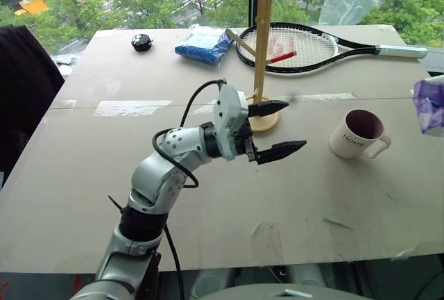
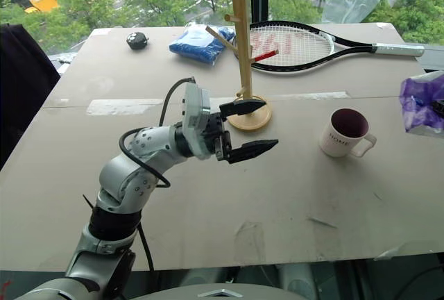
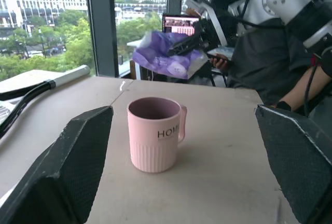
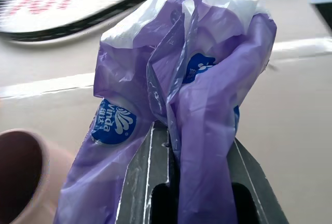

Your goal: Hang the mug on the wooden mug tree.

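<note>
The two head views look forward and down from the table's (image 1: 208,196) near edge toward its far edge at the windows, sharing nearly the whole top. The left wrist view sits low, looking level along the tabletop at the mug (image 3: 154,135), close ahead. The right wrist view looks across the table from very close behind the purple plastic packet (image 4: 192,105), catching the mug's rim and the tennis racket (image 4: 72,6), which the head views share.

A black-framed tennis racket (image 1: 305,46) lies at the table's (image 1: 208,196) far edge, a blue packet (image 1: 202,43) beside it, and a small black object (image 1: 141,42), perhaps a timer, further left. A purple packet (image 4: 176,105) hangs crumpled above the table's right side.
</note>
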